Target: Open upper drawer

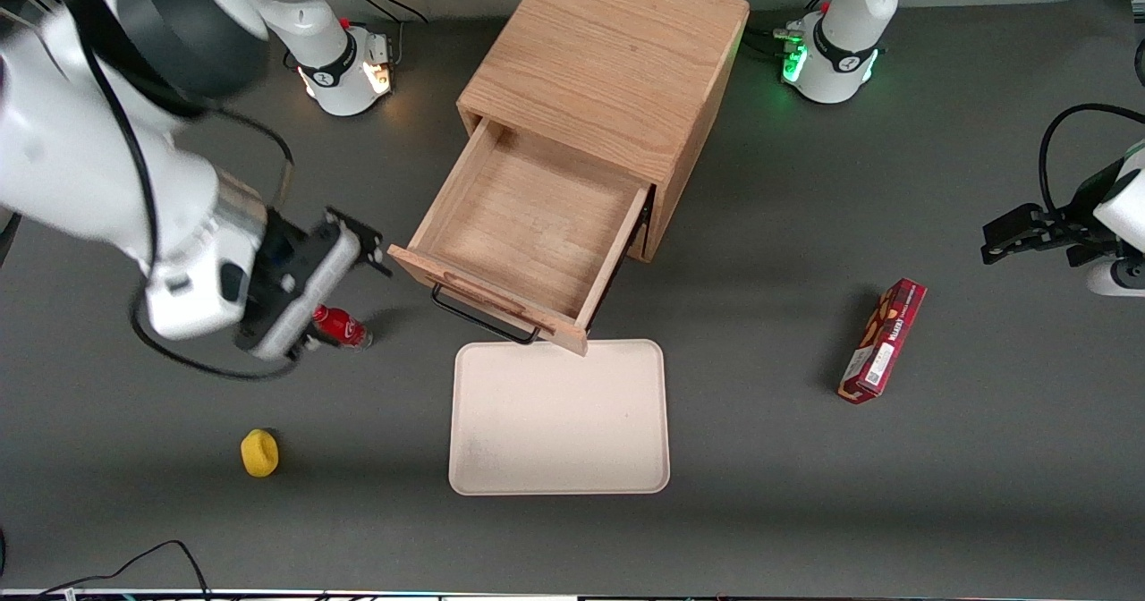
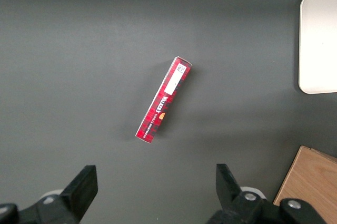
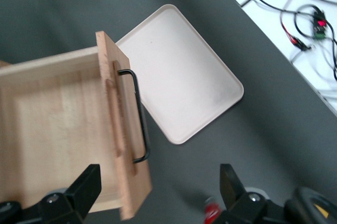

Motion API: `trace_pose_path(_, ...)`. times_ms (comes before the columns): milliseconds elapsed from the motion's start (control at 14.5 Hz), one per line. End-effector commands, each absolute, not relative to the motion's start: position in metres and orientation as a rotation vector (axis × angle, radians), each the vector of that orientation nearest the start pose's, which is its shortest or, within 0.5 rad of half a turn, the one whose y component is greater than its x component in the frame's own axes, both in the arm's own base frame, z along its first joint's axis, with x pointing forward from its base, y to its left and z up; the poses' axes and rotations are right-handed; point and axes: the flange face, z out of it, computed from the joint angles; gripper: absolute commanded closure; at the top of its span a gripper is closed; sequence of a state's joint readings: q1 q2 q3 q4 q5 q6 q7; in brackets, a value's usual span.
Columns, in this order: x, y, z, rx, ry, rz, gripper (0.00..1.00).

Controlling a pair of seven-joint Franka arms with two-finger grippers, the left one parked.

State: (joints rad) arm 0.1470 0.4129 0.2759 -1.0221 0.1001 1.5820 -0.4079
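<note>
Tray point(image 1: 559, 418) nearest, just before upper drawer point(image 1: 528, 225) | drawer fully out | pincer point(image 1: 344, 252) beside drawer, spread wide, empty | next: retreat

A red box point(image 2: 164, 100) lies flat and slightly slanted on the dark grey table point(image 2: 79, 50), well apart from the cream tray point(image 2: 318, 45) at the frame's edge. A wooden cabinet point(image 2: 310, 184) corner shows nearby.

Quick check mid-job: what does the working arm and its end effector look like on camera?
The working arm has glossy white shells, a dark grey round joint cap and a black cable looping along it. Its end effector, beside the upper drawer, has a silver-grey body and black, wedge-shaped fingers.
</note>
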Motion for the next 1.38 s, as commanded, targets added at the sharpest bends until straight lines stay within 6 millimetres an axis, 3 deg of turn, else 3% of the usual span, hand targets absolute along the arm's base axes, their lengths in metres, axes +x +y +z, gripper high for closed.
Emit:
trace_pose_path(0,0.587,0.215,0.680,-2.854,-0.772,-0.135,0.00)
trace_pose_path(138,0.547,0.189,0.702,-2.958,-0.590,0.076,0.00)
trace_pose_path(276,0.527,0.152,0.705,-3.015,-0.460,0.187,0.00)
trace_pose_path(414,0.509,0.102,0.673,-3.065,-0.162,0.330,0.00)
trace_pose_path(621,0.480,0.082,0.630,-3.156,0.123,0.317,0.00)
trace_pose_path(828,0.476,0.069,0.618,-3.154,0.276,0.272,0.00)
trace_pose_path(1034,0.486,0.023,0.615,-3.114,0.411,0.260,0.00)
trace_pose_path(1310,0.487,0.021,0.618,-3.118,0.415,0.245,0.00)
